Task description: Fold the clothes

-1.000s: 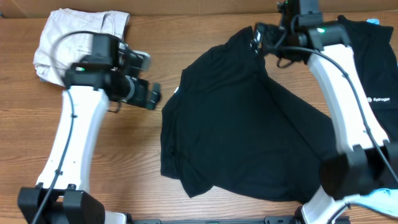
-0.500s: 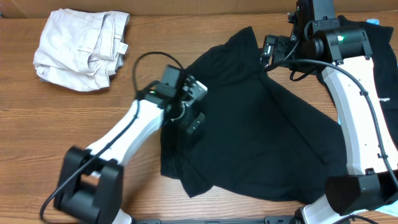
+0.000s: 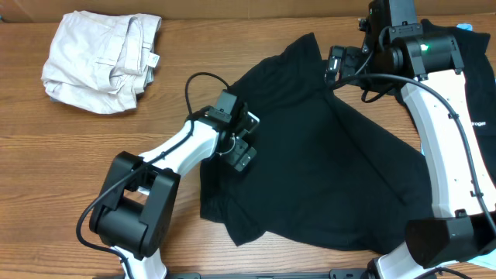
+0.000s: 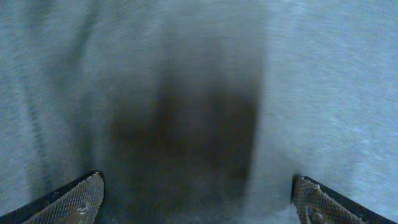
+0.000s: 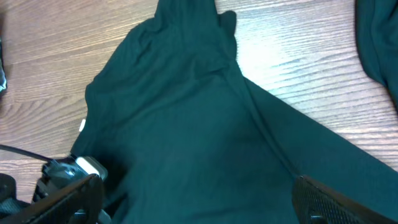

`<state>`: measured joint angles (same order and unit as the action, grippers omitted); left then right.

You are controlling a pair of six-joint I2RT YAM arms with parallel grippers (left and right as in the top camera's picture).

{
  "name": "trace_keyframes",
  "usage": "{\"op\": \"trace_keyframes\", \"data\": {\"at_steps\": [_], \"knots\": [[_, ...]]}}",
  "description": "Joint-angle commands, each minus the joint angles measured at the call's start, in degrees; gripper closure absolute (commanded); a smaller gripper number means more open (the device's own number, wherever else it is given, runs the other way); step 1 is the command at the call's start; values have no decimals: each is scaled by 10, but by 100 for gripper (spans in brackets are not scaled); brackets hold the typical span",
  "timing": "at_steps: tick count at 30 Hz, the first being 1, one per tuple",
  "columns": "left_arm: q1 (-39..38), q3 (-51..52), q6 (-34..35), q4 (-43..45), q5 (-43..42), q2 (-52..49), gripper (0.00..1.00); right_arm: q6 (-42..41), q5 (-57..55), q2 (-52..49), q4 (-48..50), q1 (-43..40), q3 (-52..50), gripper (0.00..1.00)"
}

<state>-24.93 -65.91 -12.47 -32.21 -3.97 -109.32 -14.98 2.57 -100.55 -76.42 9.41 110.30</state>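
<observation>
Left gripper (image 3: 249, 142) sits over the left edge of the black T-shirt (image 3: 325, 163); jaws wide apart, nothing between them; a white cloth lies crumpled well apart to its upper left on the wooden table (image 3: 70, 170). Left wrist view: fingertips (image 4: 78, 199) at the bottom corners, dark blurred fabric filling everything between and beyond; cannot tell whether they touch the cloth. T-shirt lies spread and rumpled across the table's middle; one sleeve points toward the far edge, hem near the right arm. Right gripper (image 3: 335, 63) is just right of that sleeve, above the shirt; jaws likewise spread, empty; right wrist view looks down on the shirt's upper part and bare wood. Farther right, a black shirt with white logo (image 3: 474, 93) lies at the table's right side, partly under the right arm; light-blue garment (image 3: 477, 249) at the bottom right corner.
</observation>
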Motion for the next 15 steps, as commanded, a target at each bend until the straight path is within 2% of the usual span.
{"op": "trace_keyframes", "data": {"at_steps": [1, 10, 15], "knots": [[41, 8, 63, -22, 37, -35, 0, 0, 1, -9, -8, 1, 7, 0], [187, 8, 94, -102, 61, -38, 0, -18, 1, -20, -5, 1, -47, 0], [244, 8, 109, -141, 26, -38, 0, -18, 23, -20, 19, 1, -100, 0]]}}
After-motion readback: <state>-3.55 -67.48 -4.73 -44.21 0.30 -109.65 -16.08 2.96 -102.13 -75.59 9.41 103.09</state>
